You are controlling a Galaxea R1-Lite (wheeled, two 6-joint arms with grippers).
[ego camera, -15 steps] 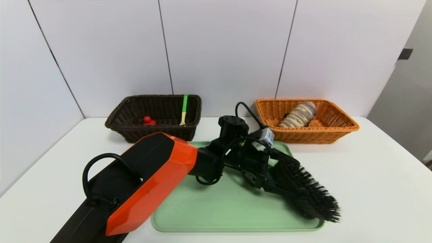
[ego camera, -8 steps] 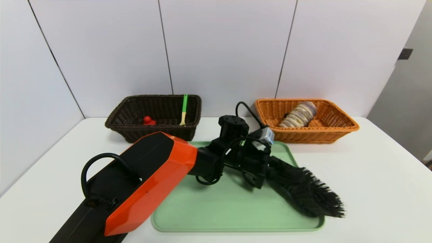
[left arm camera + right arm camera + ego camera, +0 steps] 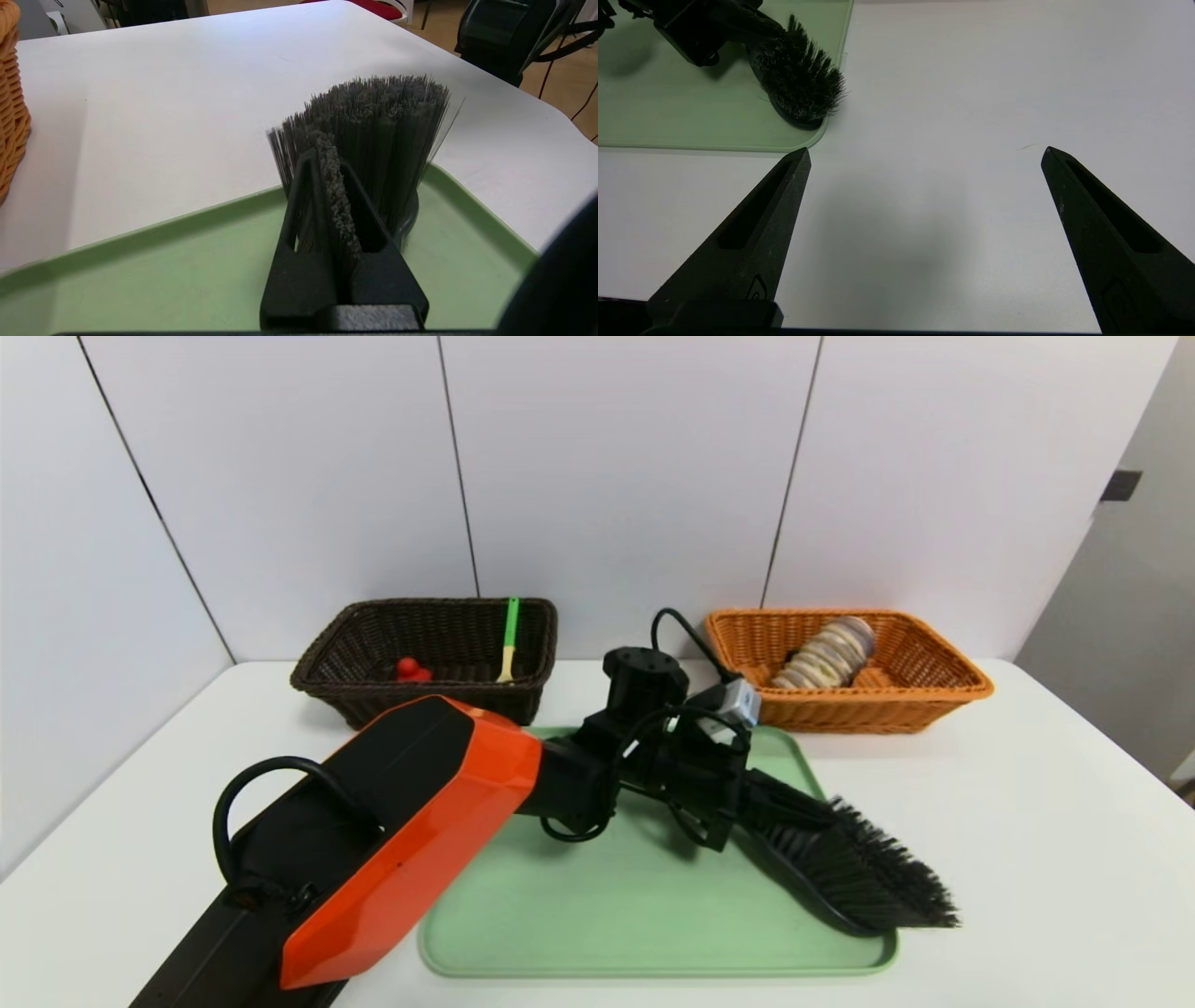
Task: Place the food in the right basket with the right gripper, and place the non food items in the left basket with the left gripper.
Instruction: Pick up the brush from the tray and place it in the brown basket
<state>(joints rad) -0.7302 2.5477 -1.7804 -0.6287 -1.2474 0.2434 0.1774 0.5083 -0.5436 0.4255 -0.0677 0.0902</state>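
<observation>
The black-bristled hand brush (image 3: 859,877) lies at the right end of the green tray (image 3: 607,915), its tip over the tray's rim. My left gripper (image 3: 775,807) is shut on the brush (image 3: 373,121) at its near end, with bristles pinched between the jaws (image 3: 322,154); the handle is hidden. A red knob toy (image 3: 408,669) and a yellow spoon with a green handle (image 3: 509,635) rest in the dark brown left basket (image 3: 317,667). The striped beige roll (image 3: 826,653) lies in the orange right basket (image 3: 840,714). My right gripper (image 3: 927,151) hangs open over bare table, right of the tray.
Both baskets stand at the back of the white table against the wall, with a gap between them. My left arm's orange forearm (image 3: 420,831) stretches across the tray's left half. The tray corner (image 3: 817,135) lies just beyond my right gripper.
My left gripper has shut on the brush. The brush has rolled under the grip, its bristles turning from upward to sideways, toward the right.
</observation>
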